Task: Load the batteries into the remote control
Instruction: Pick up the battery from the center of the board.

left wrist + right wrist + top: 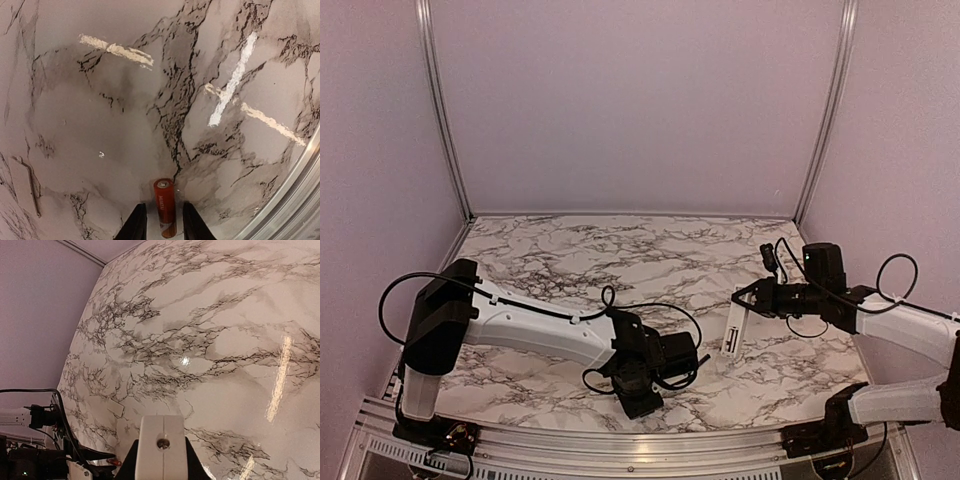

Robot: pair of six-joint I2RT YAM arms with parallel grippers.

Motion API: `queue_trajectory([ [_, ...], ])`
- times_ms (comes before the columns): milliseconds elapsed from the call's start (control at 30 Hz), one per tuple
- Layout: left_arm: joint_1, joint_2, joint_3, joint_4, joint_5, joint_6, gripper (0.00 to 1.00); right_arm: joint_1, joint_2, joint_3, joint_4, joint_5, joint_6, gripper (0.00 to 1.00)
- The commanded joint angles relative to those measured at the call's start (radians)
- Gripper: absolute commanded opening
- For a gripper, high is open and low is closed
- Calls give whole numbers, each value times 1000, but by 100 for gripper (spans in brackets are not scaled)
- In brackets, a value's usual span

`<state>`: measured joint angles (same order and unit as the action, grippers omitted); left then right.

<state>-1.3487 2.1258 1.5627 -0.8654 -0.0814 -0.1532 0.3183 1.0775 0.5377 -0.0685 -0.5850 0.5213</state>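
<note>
The orange-copper battery lies on the marble table between the spread fingers of my left gripper, with a gap on each side. That gripper is down at the table's near centre and hides the battery in the top view. The battery shows as a small orange speck in the right wrist view. My right gripper is shut on one end of the white remote control, which hangs tilted over the right side of the table. Its end face fills the space between the right fingers. The black battery is out of view.
A small flat pale piece lies on the table left of the left gripper and also shows in the right wrist view. The metal rail of the table's near edge runs close by the battery. Purple walls enclose the table.
</note>
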Motion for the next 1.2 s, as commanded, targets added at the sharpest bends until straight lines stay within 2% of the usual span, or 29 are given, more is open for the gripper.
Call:
queue_trajectory([
  [0,13,91,33,-121,-1,26,27,-8,2,18,17,-12,-15,0],
  [367,38,130,121,-119,26,35,19,-8,12,14,31,-16,-14,0],
  [633,78,62,48,-42,27,10,0,-7,12,14,54,-36,5,0],
  [767,120,-93,-51,123,38,-16,0,20,12,-2,141,-59,67,0],
  [1000,124,-464,-353,656,40,-21,0,143,48,12,270,-53,184,0],
  [1167,123,-539,-435,846,45,-31,0,211,70,30,322,-33,232,0],
])
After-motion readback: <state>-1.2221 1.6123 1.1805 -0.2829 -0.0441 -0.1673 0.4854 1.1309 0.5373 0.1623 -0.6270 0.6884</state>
